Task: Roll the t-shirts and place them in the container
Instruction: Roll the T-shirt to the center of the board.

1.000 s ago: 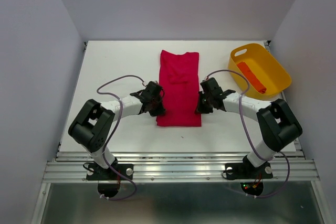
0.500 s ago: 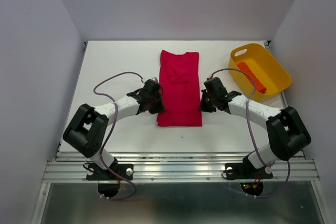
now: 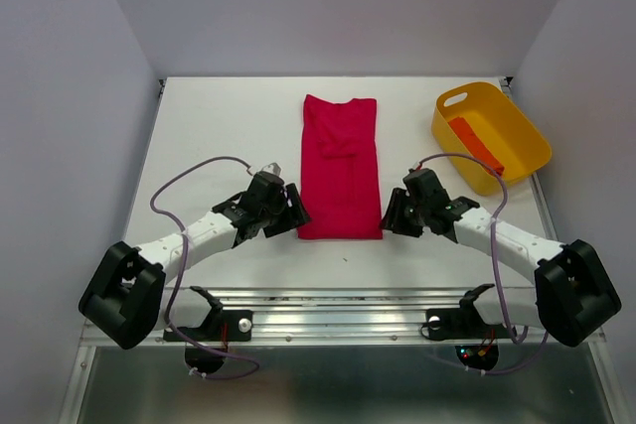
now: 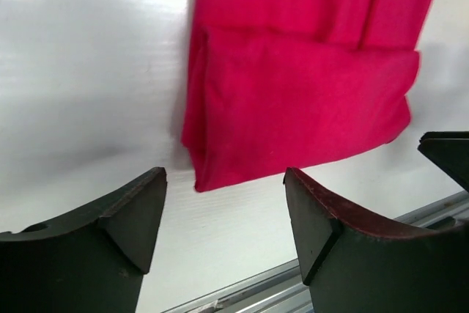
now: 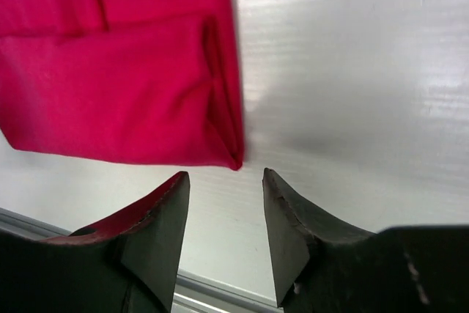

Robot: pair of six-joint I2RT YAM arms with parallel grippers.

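both arms stretch low across the table [image 3: 219, 126], elbows out, wrists angled in. the left gripper [image 3: 294, 215] sits just beside the 7 o'clock corner of the crimson t-shirt [image 3: 340, 166], jaws apart, empty. the right gripper [image 3: 391, 217] sits just beside the 5 o'clock corner, jaws parted, holding nothing. the shirt lies mid-table, folded into a long strip. the orange-red roll [image 3: 475, 144] lies in the yellow tub [image 3: 527, 151] at 2 o'clock.

T-shirt [image 3: 340, 168] plain crimson-pink, no print. Rolled shirt [image 3: 476, 145] plain orange-red. Tub [image 3: 519, 138] yellow. Table [image 3: 219, 136] white. Left arm [image 3: 204, 233] and right arm [image 3: 507, 242] white with black joints. Left gripper [image 4: 225, 181] and right gripper [image 5: 225, 176] black, inner edges tinged red, maybe shirt reflection. Cables [image 3: 189, 171] greyish-purple.
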